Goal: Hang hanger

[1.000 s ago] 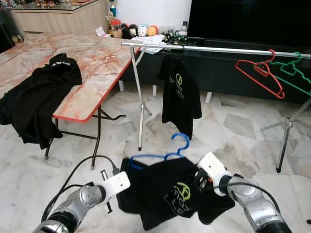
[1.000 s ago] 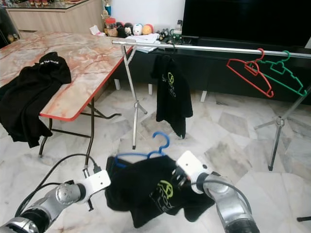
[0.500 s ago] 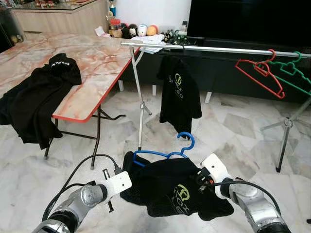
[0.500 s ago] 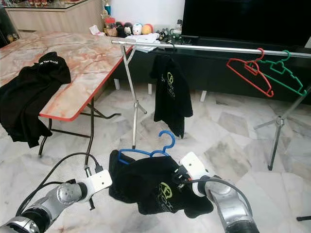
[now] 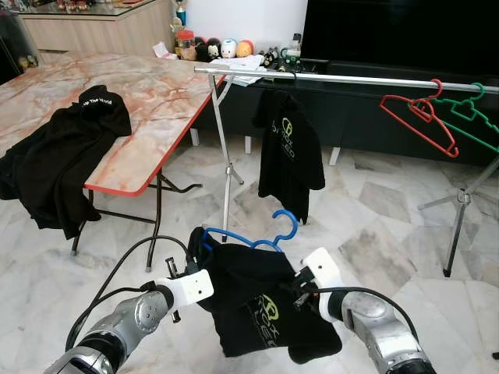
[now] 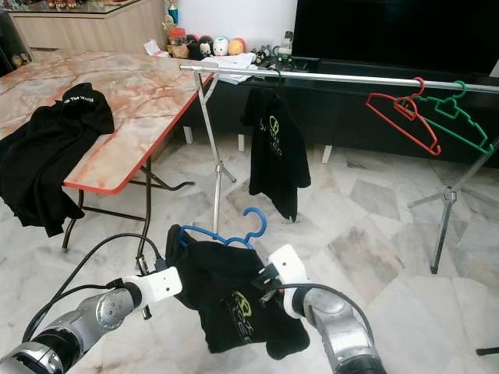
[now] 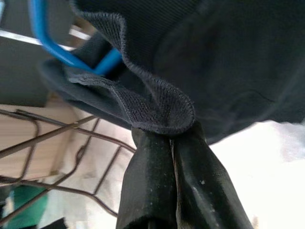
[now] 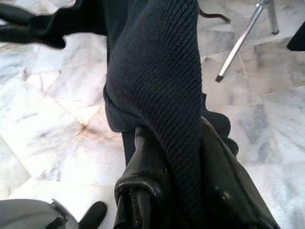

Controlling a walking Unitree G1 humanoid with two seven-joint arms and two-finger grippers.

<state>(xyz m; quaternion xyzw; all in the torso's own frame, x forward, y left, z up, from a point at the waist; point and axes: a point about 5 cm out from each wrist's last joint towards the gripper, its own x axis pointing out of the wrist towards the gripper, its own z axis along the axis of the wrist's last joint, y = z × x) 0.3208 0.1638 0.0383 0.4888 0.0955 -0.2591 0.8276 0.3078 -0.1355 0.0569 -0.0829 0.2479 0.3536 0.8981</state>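
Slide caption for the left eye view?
Both hands, left hand and right hand, hold a black shirt on a blue hanger below the rail.

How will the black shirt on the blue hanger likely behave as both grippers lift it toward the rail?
Probably floppy: the black shirt sags between the left gripper and right gripper, its fabric bunching at the fingers. It may slide along the blue hanger, which sits tilted. Likely light, since pinches of cloth carry it.

Most of the blue hanger (image 5: 251,238) is hidden inside the black shirt (image 5: 261,304). The green hanger (image 5: 474,117) is cut off at the right edge. The far shelf's small items (image 5: 226,49) are too small to identify.
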